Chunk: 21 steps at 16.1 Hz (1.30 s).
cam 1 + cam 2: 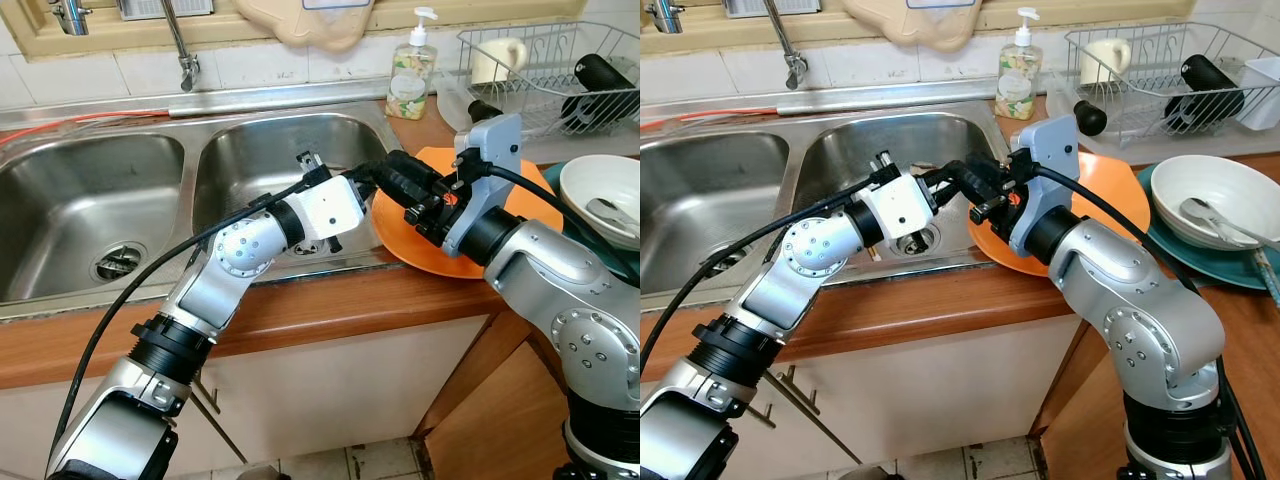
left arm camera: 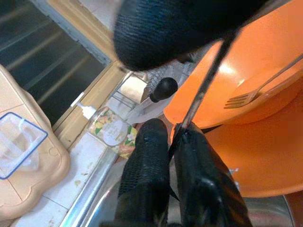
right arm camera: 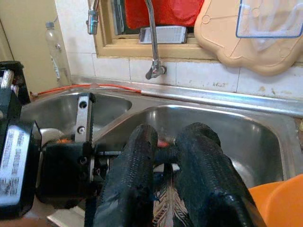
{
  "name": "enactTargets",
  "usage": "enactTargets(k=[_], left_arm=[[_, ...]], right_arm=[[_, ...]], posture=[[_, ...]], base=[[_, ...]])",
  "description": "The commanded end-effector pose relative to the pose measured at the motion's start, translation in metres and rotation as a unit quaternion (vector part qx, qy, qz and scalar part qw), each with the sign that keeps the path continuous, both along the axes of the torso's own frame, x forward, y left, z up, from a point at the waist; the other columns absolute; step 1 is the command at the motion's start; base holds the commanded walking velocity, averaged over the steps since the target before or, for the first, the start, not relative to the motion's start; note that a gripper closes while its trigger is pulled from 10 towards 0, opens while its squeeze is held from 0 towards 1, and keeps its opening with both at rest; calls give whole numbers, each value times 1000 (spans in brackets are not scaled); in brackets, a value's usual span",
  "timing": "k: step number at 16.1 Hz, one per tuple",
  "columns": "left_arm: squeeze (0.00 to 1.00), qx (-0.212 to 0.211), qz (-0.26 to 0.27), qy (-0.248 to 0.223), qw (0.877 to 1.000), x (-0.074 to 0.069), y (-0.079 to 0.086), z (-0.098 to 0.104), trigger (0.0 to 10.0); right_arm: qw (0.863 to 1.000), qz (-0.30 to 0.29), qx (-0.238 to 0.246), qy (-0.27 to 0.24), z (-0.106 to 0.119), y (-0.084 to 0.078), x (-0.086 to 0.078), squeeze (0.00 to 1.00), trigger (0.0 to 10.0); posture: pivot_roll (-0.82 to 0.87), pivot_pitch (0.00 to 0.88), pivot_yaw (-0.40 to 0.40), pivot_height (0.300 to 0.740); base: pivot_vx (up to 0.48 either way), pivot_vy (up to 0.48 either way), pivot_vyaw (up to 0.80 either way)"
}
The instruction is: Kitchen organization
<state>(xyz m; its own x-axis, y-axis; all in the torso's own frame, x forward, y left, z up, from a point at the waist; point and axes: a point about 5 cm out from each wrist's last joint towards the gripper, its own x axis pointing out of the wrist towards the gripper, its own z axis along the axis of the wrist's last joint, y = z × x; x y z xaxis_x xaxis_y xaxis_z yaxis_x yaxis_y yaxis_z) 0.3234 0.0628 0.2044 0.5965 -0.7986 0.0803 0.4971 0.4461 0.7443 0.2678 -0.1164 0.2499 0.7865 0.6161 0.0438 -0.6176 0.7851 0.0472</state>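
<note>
Both grippers meet over the right-hand edge of the right sink basin [image 1: 250, 150]. The left gripper [image 2: 173, 142] has its fingers pinched narrow on a thin dark rod-like item [image 2: 208, 80] I can't identify; the right gripper [image 3: 165, 156] looks nearly closed at the same spot. Any handover wants one firm grip before the other lets go. The orange plate [image 1: 530, 180], carrying a fork [image 2: 251, 94], sits just right; soap bottle [image 1: 411, 75], dish rack [image 1: 540, 60] and white bowl [image 1: 600, 185] crowd beyond.
</note>
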Motion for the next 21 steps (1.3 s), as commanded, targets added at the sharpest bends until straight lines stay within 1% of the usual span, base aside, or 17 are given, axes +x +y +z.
enactTargets(k=[1, 3, 4, 5, 6, 7, 9, 10, 12, 14, 15, 16, 17, 18, 19, 20, 21], left_arm=[[0, 9, 2, -13, 1000, 4, 2, 6, 0], [0, 16, -1, -17, 1000, 3, 2, 6, 0], [0, 20, -2, -19, 1000, 3, 2, 6, 0], [0, 21, -2, -21, 1000, 3, 3, 6, 0], [0, 17, 0, -23, 1000, 3, 4, 7, 0], [0, 17, 2, -24, 1000, 4, 5, 7, 0], [0, 29, 16, -23, 999, 7, 12, 5, 0], [0, 34, 25, -22, 999, 9, 16, 3, 0], [0, 59, 55, -15, 997, 15, 30, -3, 0], [0, 91, 103, -2, 990, 26, 49, -12, 0], [0, 105, 140, 7, 985, 35, 59, -16, 3333], [0, 112, 152, 13, 982, 38, 63, -18, 3333], [0, 130, 169, 24, 977, 43, 68, -22, 4196], [0, 157, 190, 49, 968, 50, 74, -29, 10000], [0, 184, 204, 68, 959, 55, 79, -36, 10000], [0, 194, 214, 80, 954, 57, 83, -38, 10000], [0, 215, 222, 110, 945, 60, 86, -45, 10000]], right_arm=[[1000, 8, -3, -17, 8, 4, -3, 0, 0], [1000, 10, -4, -18, 8, 5, -2, 0, 0], [1000, 12, -4, -20, 9, 6, -2, 0, 549], [1000, 12, -4, -21, 10, 7, -2, 0, 8196], [1000, 7, 11, -22, 12, 6, 0, 592, 10000], [999, 10, 18, -25, 14, 6, 1, 1000, 10000], [999, 3, 8, -46, 18, 6, 0, 1000, 10000], [999, -2, 4, -52, 19, 4, 0, 0, 10000], [999, -20, 0, -51, 17, -1, -2, 0, 10000], [998, -31, -23, -41, 10, -7, -7, 0, 10000], [998, -21, -57, -33, 2, -6, -12, 0, 10000], [997, -15, -71, -30, -1, -5, -14, 0, 10000], [995, -3, -98, -24, -6, -2, -17, 0, 10000], [993, 11, -118, -17, -12, 2, -20, 0, 10000], [992, 23, -124, -11, -15, 5, -22, 0, 10000], [992, 25, -124, -9, -16, 6, -23, 0, 10000], [992, 20, -124, -4, -19, 7, -22, 0, 10000]], posture=[[-140, 0, 89, 740], [-138, 0, 85, 740], [-138, 0, 85, 740], [-137, 0, 83, 740], [-136, 0, 82, 740], [-138, 0, 83, 740], [-143, 0, 85, 740], [-144, 0, 86, 740], [-147, 0, 86, 740], [-154, 0, 91, 740], [-158, 0, 96, 740], [-158, 0, 96, 740], [-159, 0, 98, 740], [-160, 0, 101, 740], [-159, 0, 100, 740], [-158, 0, 97, 740], [-155, 0, 93, 740]], base=[[0, 0, 0], [0, 0, 0], [0, 0, 0], [0, 0, 0], [0, 0, 0], [0, 0, 0], [0, 0, 0], [0, 0, 0], [0, 0, 0], [0, 0, 0], [0, 0, 0], [0, 0, 0], [0, 0, 0], [0, 0, 0], [0, 0, 0], [0, 0, 0], [0, 0, 0]])
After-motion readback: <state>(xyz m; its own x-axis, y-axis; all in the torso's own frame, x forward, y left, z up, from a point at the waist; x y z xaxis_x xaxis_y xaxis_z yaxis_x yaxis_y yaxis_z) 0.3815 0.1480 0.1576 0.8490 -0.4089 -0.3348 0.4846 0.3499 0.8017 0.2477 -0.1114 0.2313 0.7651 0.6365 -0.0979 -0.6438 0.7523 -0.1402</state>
